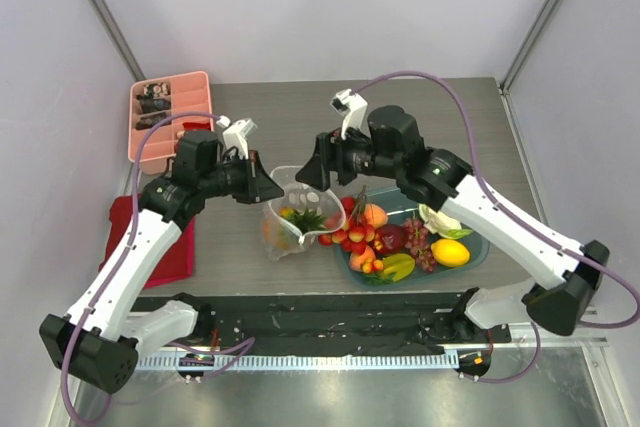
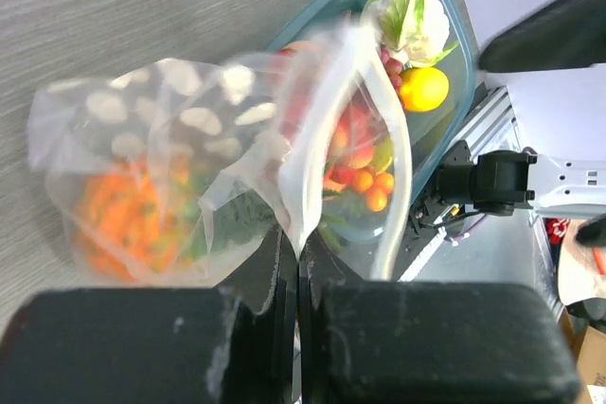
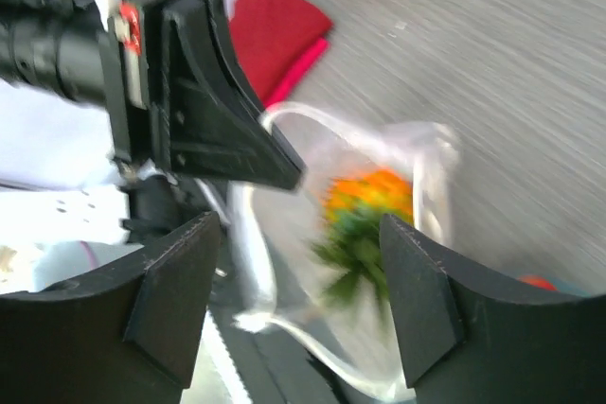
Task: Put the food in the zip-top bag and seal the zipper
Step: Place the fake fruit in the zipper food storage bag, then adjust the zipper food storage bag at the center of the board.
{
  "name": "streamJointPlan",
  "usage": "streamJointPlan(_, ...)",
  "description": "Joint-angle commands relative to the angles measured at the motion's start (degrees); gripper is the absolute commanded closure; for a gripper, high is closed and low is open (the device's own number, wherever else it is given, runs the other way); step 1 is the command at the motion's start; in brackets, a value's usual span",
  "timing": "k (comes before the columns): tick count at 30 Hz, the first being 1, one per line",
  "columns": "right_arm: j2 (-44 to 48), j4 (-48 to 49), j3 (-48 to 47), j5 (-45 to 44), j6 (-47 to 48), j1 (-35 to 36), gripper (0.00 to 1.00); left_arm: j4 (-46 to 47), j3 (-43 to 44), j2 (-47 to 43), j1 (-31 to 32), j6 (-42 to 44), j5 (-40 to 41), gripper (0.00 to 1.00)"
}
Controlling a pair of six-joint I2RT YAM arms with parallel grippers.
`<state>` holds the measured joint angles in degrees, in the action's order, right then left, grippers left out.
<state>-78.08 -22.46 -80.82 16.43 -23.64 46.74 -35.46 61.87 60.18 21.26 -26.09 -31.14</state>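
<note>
The dotted zip-top bag stands open on the table with the orange pineapple inside. My left gripper is shut on the bag's mouth edge and holds it up; the left wrist view shows the film pinched between the jaws and the whitish zipper strip curving beside it. My right gripper is open and empty, just above the bag's mouth; in the right wrist view the pineapple lies between its fingers. The other food, berries, grapes and lemon, lies on the teal plate.
A pink compartment tray sits at the back left. A red cloth lies under the left arm. A black strip and metal rail run along the near table edge.
</note>
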Motion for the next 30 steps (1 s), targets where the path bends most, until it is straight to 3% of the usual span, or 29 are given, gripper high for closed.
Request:
streamJointPlan(1, 5.2, -7.9, 4.6, -6.1, 8.3, -0.9, 0.28, 1.6, 0.1, -0.3, -0.3, 0.7, -0.7, 1.0)
streamJointPlan(7, 7.6, -9.5, 11.4, 1.8, 6.4, -2.4, 0.32, 1.4, 0.2, -0.1, -0.3, 0.4, -0.8, 1.0)
streamJointPlan(13, 4.6, -7.9, 12.6, -0.2, 6.1, -2.5, 0.35, 0.6, 0.2, -0.4, -0.3, 0.6, -1.1, 1.0)
streamJointPlan(15, 3.4, -7.3, 12.8, -0.7, 6.4, -2.6, 0.52, 0.0, 0.3, -0.7, -0.3, 0.9, -0.9, 1.0)
streamJointPlan(16, 2.9, -7.0, 12.5, -0.6, 6.3, -2.7, 0.66, -0.5, 0.5, -0.7, -0.3, 1.1, -0.7, 1.0)
streamJointPlan(17, 2.2, -6.9, 12.1, 0.7, 6.1, -2.8, 0.93, -1.3, 1.3, -0.4, -0.3, 1.5, -0.1, 1.0)
streamJointPlan(18, 2.1, -6.5, 10.9, 2.2, 5.2, -3.0, 0.99, -3.4, 1.9, -0.3, -0.3, 2.5, 1.1, 1.0)
streamJointPlan(23, 5.3, -1.6, 7.0, 12.3, -1.5, -3.0, 0.99, -17.1, 10.5, 1.9, -0.2, 8.5, 6.4, 0.94)
streamJointPlan(27, 6.8, 0.5, 5.5, 14.0, -3.9, -3.1, 0.99, -26.3, 17.0, 3.3, -0.3, 12.4, 5.8, 0.94)
streamJointPlan(30, 7.0, -1.2, 7.3, 14.2, -2.9, -3.1, 0.99, -28.4, 16.3, 2.8, -0.2, 13.7, 5.2, 0.89)
